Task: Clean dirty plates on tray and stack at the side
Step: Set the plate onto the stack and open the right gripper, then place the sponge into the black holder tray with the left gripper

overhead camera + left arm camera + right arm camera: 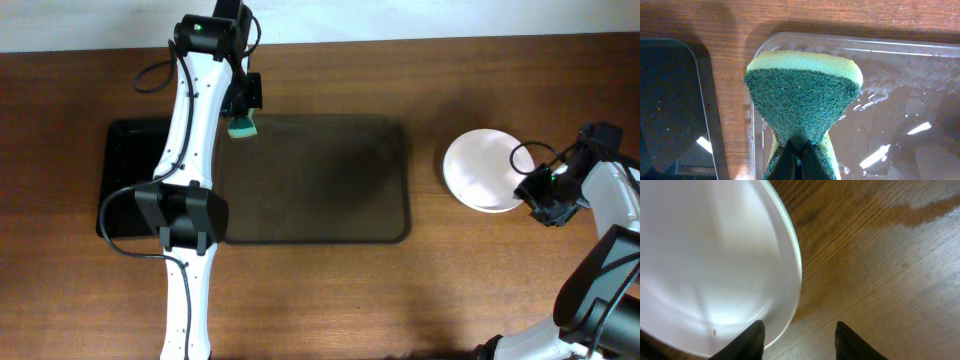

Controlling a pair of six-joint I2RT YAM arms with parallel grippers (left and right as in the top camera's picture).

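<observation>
The white plates (484, 168) sit stacked on the wood table right of the large dark brown tray (315, 180); how many are in the stack I cannot tell. The tray holds no plates. My right gripper (545, 200) is open at the stack's right rim. In the right wrist view one finger is over the top plate (710, 260), the other over bare wood (875, 270), gripper (799, 337) empty. My left gripper (243, 108) is shut on a green and yellow sponge (243, 127) above the tray's far left corner. The sponge (802, 95) fills the left wrist view above the jaws (800, 162).
A smaller glossy black tray (135, 180) lies left of the brown tray, partly under my left arm; it shows in the left wrist view (670, 100). A wet patch darkens the wood near the plates (910, 200). The table's far edge runs along the top.
</observation>
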